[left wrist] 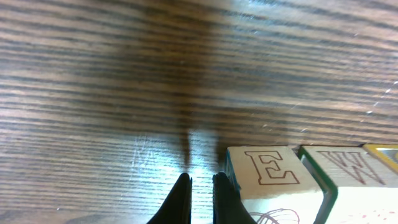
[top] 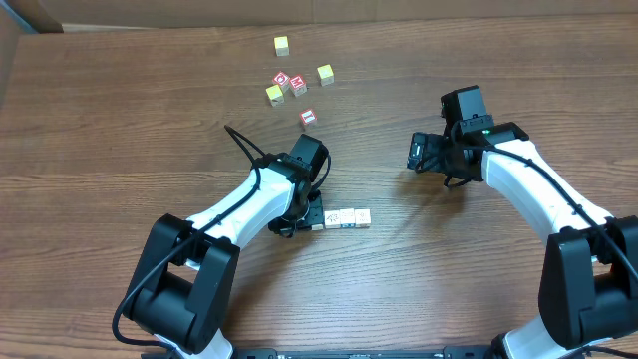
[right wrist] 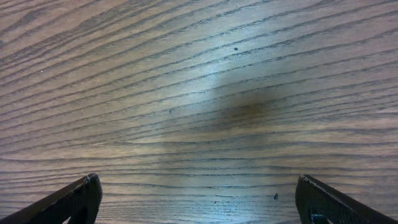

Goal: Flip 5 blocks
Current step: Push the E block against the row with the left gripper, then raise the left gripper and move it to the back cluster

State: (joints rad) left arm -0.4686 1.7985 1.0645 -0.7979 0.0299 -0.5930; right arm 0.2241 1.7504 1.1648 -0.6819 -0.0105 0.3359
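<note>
The left pincer (left wrist: 202,190) is pinched almost shut on nothing, tips down at the counter (top: 120,130) just left of a row of pale blocks (top: 348,217) at lower centre of the overhead frame. Nearest it are the E block (left wrist: 273,168) and then the W block (left wrist: 345,167). The right pincer (right wrist: 196,190) gapes wide and empty at centre right, and a red-bordered block (top: 307,118) sits above the row, below the yellow cubes (top: 274,94) and red cubes (top: 298,86).

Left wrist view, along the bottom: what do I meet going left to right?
Left gripper, shut on nothing → E block → W block → yellow-edged block, cut off by the right edge.
</note>
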